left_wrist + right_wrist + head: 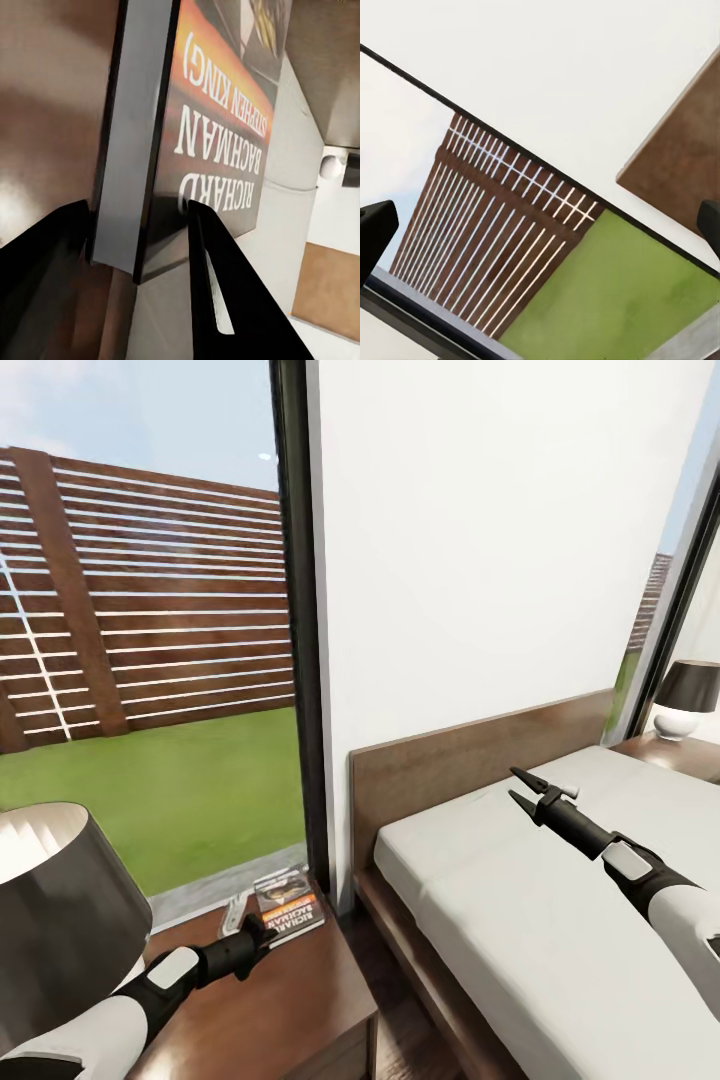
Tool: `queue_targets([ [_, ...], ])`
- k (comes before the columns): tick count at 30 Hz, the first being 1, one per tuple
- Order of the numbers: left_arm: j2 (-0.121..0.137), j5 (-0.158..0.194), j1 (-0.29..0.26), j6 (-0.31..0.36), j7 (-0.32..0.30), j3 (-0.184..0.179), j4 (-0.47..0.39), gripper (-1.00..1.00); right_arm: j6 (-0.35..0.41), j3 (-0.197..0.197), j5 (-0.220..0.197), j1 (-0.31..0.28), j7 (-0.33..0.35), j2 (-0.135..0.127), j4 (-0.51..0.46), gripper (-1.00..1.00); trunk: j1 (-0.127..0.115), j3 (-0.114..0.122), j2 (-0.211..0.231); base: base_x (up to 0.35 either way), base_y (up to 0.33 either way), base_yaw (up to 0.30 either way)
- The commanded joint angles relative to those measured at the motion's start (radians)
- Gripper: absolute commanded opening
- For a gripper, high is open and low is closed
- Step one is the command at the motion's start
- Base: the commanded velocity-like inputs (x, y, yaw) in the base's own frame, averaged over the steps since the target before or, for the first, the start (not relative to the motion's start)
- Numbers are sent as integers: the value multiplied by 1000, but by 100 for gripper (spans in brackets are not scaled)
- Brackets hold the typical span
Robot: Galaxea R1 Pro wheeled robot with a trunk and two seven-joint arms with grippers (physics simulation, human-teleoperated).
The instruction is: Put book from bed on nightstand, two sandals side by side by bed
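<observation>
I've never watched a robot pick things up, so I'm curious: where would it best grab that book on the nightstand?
Probably by the near edge, coming in low from the robot's side, as the left gripper sits now. The book lies flat on the nightstand, thin enough that one finger can go over the cover and one by its edge.

On the nightstand (300, 990), the lamp (60, 900) blocks the 9 o'clock side, while the book (288, 905) fills the 12 o'clock corner against the window frame (305, 660), with the left gripper (255, 930) at its near edge. The nightstand's near half lies open. At 3 o'clock, the mattress (520, 920) is bare and passable up to the headboard (450, 760); the right gripper (522, 785) hovers there, fingers spread.
</observation>
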Motion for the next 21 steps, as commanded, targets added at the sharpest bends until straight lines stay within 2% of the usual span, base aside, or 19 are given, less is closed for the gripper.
queue_targets([
  [1, 1, 10, -1, 2, 4, -8, 1, -100, 7, 8, -10, -1, 2, -1, 1, 100, 0, -1, -1, 0, 0, 0],
  [8, 4, 11, -1, -16, 86, -8, 3, -100, 7, 8, -11, -1, 2, -2, 1, 100, 0, -1, -1, 0, 0, 0],
  [13, 6, 11, -1, -20, 108, -8, 4, -100, 9, 8, -14, -1, 2, -5, 1, 100, 0, -1, -1, 0, 0, 0],
  [21, 6, 9, -1, -21, 116, -9, 4, -100, 8, 8, -16, 4, 10, -34, 1, 100, 0, -1, -1, 0, 0, 0],
])
